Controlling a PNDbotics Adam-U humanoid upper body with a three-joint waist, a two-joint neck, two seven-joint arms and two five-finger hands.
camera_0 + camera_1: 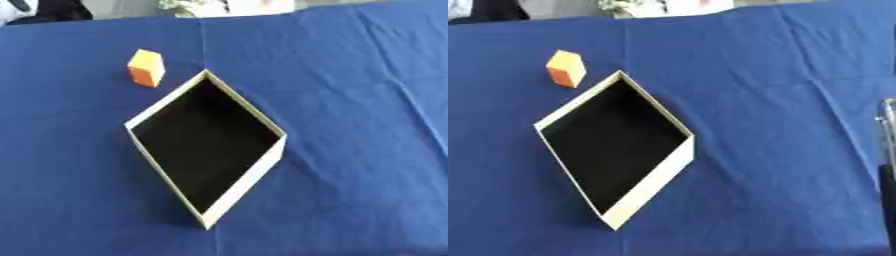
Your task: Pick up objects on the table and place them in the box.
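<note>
Orange block [146, 67] stood on blue tablecloth [350, 100], just beside far-left wall of box [248, 181], apart from it, not touching. Box open-topped, pale walls, dark inside, set corner-on; nothing seen in it. Neither hand visible in left eye view. Right eye view showed only dark-silver sliver [885, 165] at right edge, likely right arm; fingers cannot tell. Left hand out of view. Pick not yet started. Judgement: approach block from above, keep clear of box rim, lift block over near wall before release.
</note>
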